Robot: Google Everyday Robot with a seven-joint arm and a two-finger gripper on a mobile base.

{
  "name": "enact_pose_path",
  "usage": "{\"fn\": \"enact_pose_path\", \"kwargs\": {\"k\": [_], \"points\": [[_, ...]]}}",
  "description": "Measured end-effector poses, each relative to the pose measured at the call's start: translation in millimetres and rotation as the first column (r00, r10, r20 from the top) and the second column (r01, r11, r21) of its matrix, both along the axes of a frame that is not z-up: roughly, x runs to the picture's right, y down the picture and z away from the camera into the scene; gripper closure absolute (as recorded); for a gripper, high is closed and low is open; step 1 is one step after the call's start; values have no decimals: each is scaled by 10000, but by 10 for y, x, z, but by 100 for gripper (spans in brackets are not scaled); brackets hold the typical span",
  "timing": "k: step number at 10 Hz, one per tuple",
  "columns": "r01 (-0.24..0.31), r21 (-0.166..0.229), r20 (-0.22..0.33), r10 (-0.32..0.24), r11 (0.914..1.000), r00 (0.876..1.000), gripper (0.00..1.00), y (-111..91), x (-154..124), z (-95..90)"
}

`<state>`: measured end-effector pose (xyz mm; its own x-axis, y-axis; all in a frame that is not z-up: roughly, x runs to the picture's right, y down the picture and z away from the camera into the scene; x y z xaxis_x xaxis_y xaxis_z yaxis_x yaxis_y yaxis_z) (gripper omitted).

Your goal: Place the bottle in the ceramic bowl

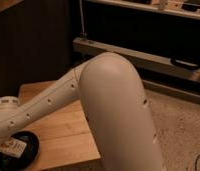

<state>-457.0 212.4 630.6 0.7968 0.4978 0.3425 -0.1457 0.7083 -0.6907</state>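
Camera view: we note our tool (4,142), grip state indeterminable, over the bowl (28,151) with the bottle (13,147); off-centre release risks tipping onto the desk (68,135).
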Motion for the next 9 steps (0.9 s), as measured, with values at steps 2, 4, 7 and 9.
{"fn": "enact_pose_path", "kwargs": {"k": [2, 4, 7, 9], "points": [[202, -65, -121, -203, 9998, 9997, 24, 27, -18, 73], [138, -575, -59, -142, 9982, 9999, 20, 29, 53, 245], [118, -778, -101, -126, 9969, 9999, 20, 45, 72, 298], [112, -778, -109, -120, 9969, 9999, 20, 43, 77, 302]]}}
